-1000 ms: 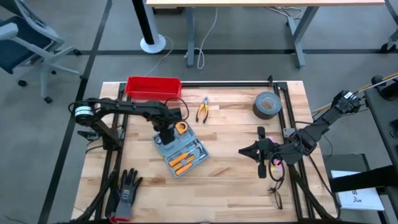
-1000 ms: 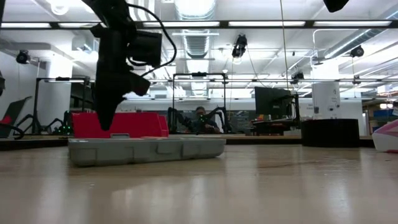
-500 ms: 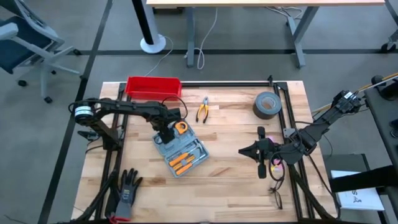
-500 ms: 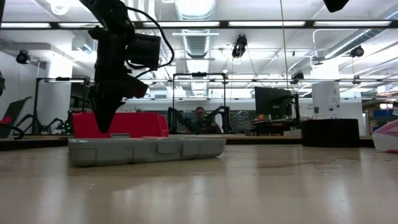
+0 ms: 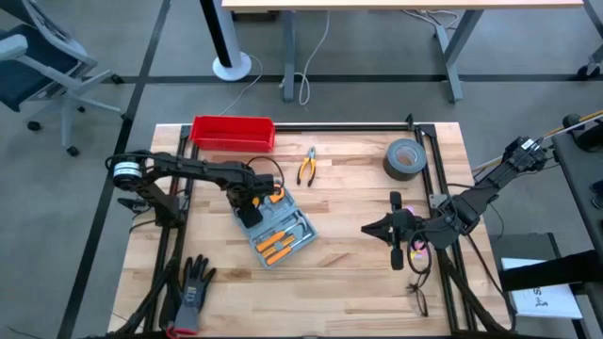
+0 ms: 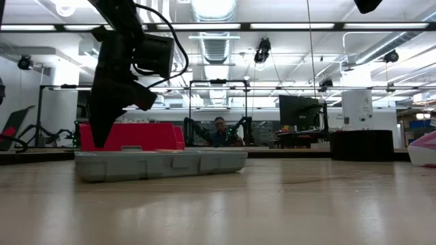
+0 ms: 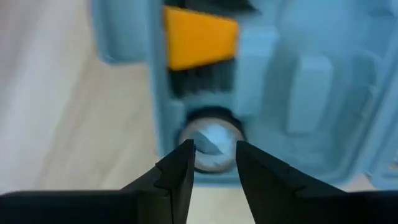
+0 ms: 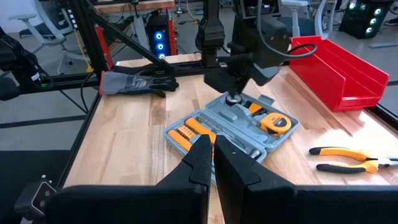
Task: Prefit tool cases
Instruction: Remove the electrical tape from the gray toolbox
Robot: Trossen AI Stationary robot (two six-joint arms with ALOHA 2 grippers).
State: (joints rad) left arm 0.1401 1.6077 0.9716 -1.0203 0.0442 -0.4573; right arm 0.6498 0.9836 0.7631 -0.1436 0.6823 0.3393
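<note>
The grey-blue tool case [image 5: 283, 231] lies open and flat on the wooden table, with orange tools in its slots and an orange tape measure [image 5: 275, 195] at its far end. It also shows in the low view [image 6: 160, 163] and the right wrist view [image 8: 205, 134]. My left gripper [image 5: 247, 209] points down over the case's left far corner [image 7: 124, 37], its fingers narrowly apart above a small round silver-faced piece [image 7: 211, 140]. My right gripper [image 5: 367, 228] waits shut over the table's right half, clear of the case [image 8: 213, 146]. My left gripper has the small round silver-faced, dark-rimmed piece [image 7: 208, 138] below its two fingertips [image 7: 180, 165], coming from above and slanting down. The piece sits at the end of a slot in the case beside an orange-and-black tool [image 7: 199, 43].
A red bin [image 5: 233, 132] stands at the far edge behind the case. Orange-handled pliers [image 5: 307, 165] and a grey tape roll [image 5: 405, 158] lie farther right. A dark glove [image 5: 193, 282] is at the near left corner. A person [image 6: 219, 129] sits in the room beyond.
My left gripper has moved a little toward the table's near edge. The case has stayed where it was. The right arm has kept still.
</note>
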